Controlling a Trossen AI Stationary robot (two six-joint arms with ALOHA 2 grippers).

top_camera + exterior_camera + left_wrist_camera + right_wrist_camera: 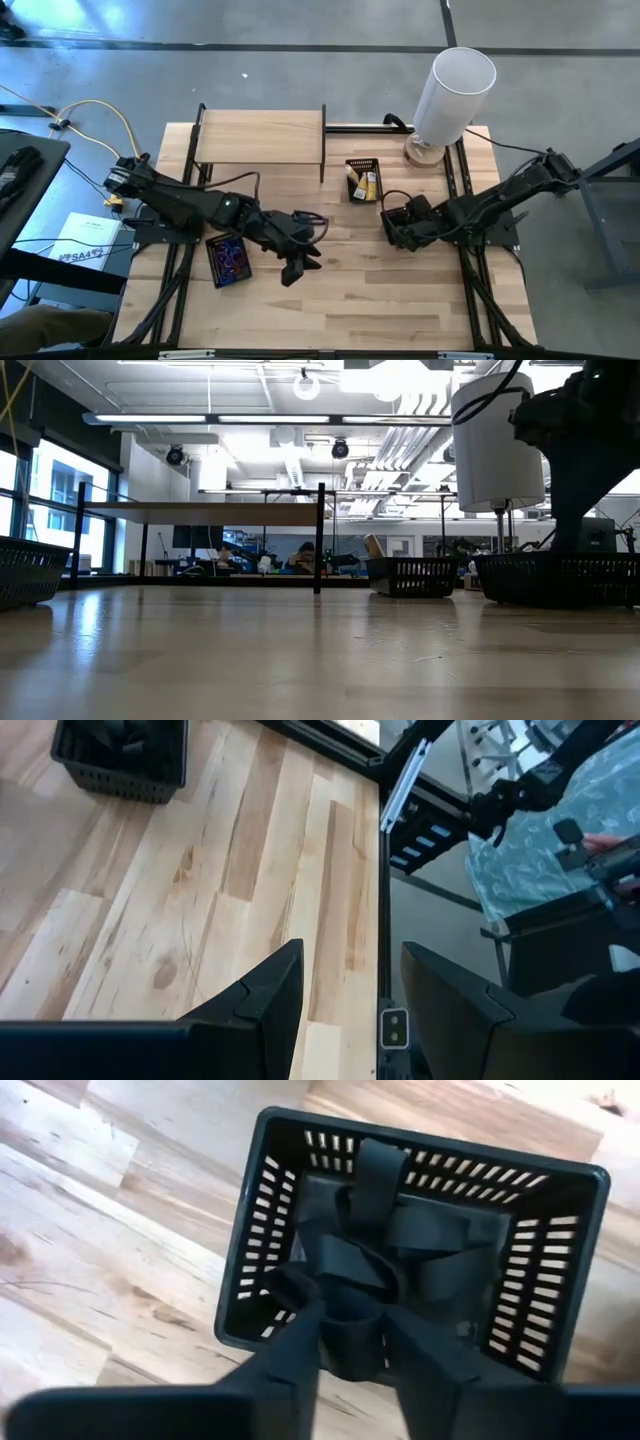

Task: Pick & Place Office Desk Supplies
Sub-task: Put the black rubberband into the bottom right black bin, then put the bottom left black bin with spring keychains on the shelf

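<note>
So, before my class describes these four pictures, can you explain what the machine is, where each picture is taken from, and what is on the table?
It is a robot with two dark arms at a wooden table. One camera looks straight down, one looks level across the tabletop, and one sits on each wrist. On the table are a small wooden shelf, a tall white cylinder and three black mesh trays. One tray holds coloured loops, one holds yellow packets, and the third tray holds black pieces. The left gripper is open and empty over bare wood. The right gripper is just above the third tray. Whether it holds a piece is unclear.
</note>
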